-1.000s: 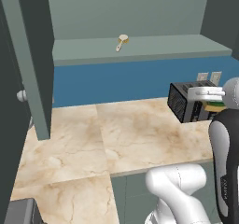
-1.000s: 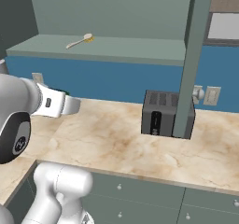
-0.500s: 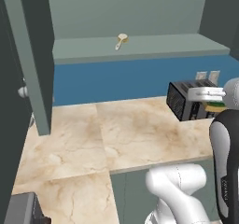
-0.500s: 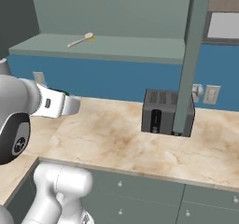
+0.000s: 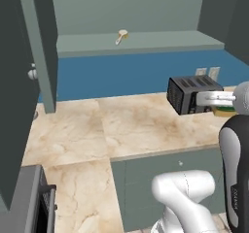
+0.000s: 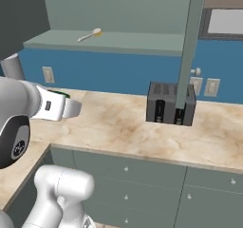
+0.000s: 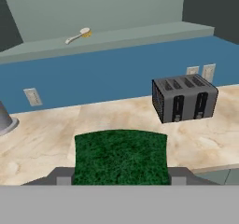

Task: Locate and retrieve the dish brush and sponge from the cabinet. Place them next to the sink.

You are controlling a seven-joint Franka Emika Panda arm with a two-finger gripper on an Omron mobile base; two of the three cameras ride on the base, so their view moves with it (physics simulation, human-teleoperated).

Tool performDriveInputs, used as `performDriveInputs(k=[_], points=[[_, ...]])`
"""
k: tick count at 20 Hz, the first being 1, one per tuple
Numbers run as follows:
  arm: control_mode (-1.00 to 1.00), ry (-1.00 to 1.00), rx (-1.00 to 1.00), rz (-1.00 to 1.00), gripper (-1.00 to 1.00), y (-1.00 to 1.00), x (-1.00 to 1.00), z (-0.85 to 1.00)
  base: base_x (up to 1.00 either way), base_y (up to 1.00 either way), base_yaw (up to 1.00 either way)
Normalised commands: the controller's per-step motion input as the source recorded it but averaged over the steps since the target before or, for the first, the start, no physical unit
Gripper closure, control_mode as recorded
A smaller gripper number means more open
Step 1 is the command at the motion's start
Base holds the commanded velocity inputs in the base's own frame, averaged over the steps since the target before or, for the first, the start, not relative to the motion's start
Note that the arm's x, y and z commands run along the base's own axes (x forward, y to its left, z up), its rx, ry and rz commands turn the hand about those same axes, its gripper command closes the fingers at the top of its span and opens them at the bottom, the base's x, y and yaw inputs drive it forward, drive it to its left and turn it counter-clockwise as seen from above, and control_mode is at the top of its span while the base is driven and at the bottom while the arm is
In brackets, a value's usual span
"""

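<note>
Evidently the sponge (image 7: 120, 156) is clamped between the 2 fingers of the gripper (image 7: 120, 174), held about half open on it with the green scrubbing layer facing the hand camera; a sliver of green also shows behind the hand (image 6: 58, 93) in the right base view. It is carried above the marbled counter (image 5: 126, 125), presumably for transfer to the sink, which cannot be located. The dish brush (image 5: 121, 36) is left lying on the shelf of the open cabinet (image 5: 146, 41), at 11 o'clock from the toaster (image 5: 189, 93). 1 item is thus judged outstanding.
</note>
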Motion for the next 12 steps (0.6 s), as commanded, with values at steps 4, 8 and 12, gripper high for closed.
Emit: performDriveInputs(k=[4,8,12], points=[[1.00,0.00,0.00,0.00,1.00,0.00,0.00,0.00,-0.27,-0.11,0.00],[1.00,0.00,0.00,0.00,1.00,0.00,0.00,0.00,-0.27,-0.41,0.00],[1.00,0.00,0.00,0.00,1.00,0.00,0.00,0.00,-0.15,-0.43,0.01]])
